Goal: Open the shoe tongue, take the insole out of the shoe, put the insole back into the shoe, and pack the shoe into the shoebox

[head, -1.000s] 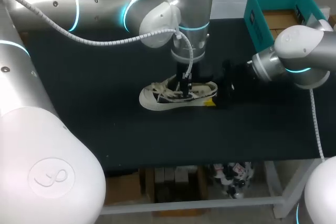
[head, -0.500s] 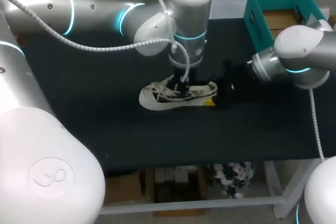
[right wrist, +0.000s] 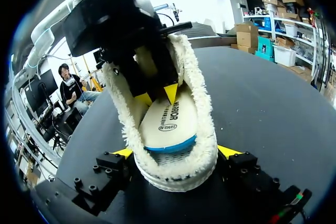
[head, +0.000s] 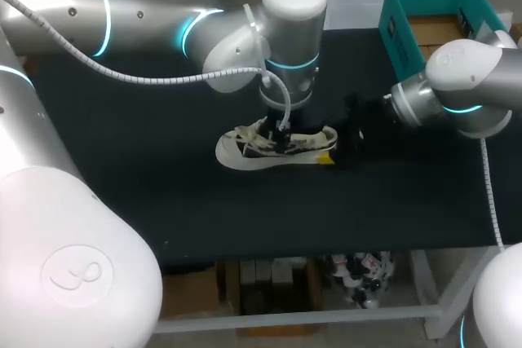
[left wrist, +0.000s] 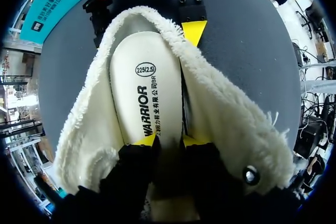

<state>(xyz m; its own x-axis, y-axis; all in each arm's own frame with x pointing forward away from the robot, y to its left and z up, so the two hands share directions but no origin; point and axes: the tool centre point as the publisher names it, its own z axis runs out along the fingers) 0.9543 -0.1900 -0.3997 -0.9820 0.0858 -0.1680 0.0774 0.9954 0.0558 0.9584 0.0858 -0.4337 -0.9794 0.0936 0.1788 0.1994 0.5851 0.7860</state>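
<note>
A white low shoe (head: 245,156) with a fleecy lining (left wrist: 231,108) lies on the black table, toe to the left. Its cream insole (left wrist: 144,82) lies inside with its heel end raised, also visible in the right wrist view (right wrist: 170,124). My left gripper (head: 281,129) reaches straight down into the shoe's mouth. Its tips (left wrist: 168,140) stand a little apart and rest on the insole toward the toe, open. My right gripper (right wrist: 176,151) holds the heel from both sides with its fingers spread wide, shut on the shoe. One of its fingertips (left wrist: 194,31) shows on the near side of the heel.
The teal shoebox (head: 432,18) stands open at the table's back right, behind my right arm. A clear plastic bin (head: 351,2) sits at the back edge beside it. Bare black table lies in front of and left of the shoe.
My left arm's wrist has shifted slightly left and to the front over the shoe. The shoe and my right arm have stayed put.
</note>
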